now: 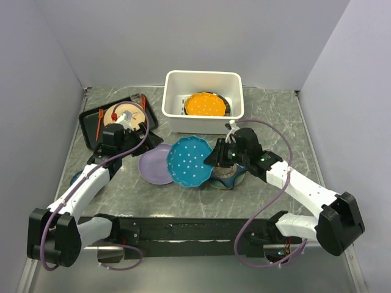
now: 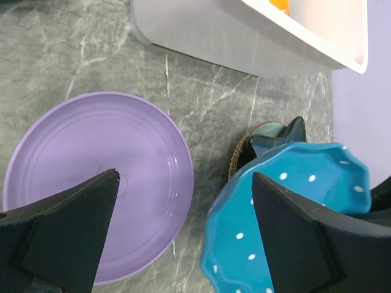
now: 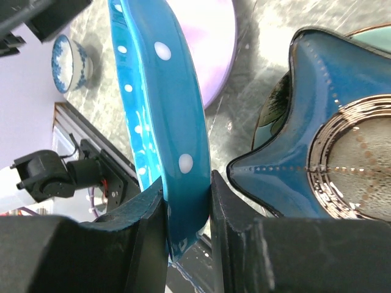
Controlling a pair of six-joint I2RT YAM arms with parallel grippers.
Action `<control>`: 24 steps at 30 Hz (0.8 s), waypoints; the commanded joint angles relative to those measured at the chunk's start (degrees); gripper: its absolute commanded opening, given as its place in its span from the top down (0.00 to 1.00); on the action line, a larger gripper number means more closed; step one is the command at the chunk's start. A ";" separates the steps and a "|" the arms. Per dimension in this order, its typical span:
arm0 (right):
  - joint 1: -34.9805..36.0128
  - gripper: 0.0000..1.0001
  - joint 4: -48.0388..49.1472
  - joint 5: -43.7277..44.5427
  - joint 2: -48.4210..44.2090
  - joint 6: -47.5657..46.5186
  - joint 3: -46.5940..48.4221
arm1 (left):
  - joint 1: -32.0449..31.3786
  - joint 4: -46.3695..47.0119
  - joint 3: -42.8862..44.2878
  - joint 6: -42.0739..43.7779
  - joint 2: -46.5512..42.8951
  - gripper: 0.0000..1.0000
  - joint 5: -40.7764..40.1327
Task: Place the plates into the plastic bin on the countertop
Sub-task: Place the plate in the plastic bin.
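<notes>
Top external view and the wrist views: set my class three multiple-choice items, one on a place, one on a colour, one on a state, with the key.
1. Where is the orange plate? A on the black tray; B in the plastic bin; C under an arm.
2. What colour is the plate to the left of the blue dotted plate? A red; B yellow; C purple.
3. The right gripper is: A shut on the blue dotted plate; B open and holding nothing; C out of view.
Key: B, it lies inside the bin's white walls; C, a purple plate lies flat there; A, the jaws clamp its rim in the right wrist view.
</notes>
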 commanded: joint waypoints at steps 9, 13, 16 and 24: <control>-2.27 1.00 5.83 -5.79 -0.56 -1.93 8.39 | 0.52 -0.43 1.87 0.92 -3.05 0.01 -6.99; -3.51 1.00 4.25 -8.34 2.43 -3.59 13.93 | 1.13 -1.56 1.78 0.74 -4.37 0.01 -9.10; -4.21 1.00 3.02 -9.39 4.45 -4.39 17.53 | 1.48 -3.15 2.13 1.27 -4.64 0.01 -9.81; -6.40 1.00 4.32 -11.76 7.09 -2.90 20.70 | 1.66 -1.66 0.38 0.22 -2.80 0.01 -7.88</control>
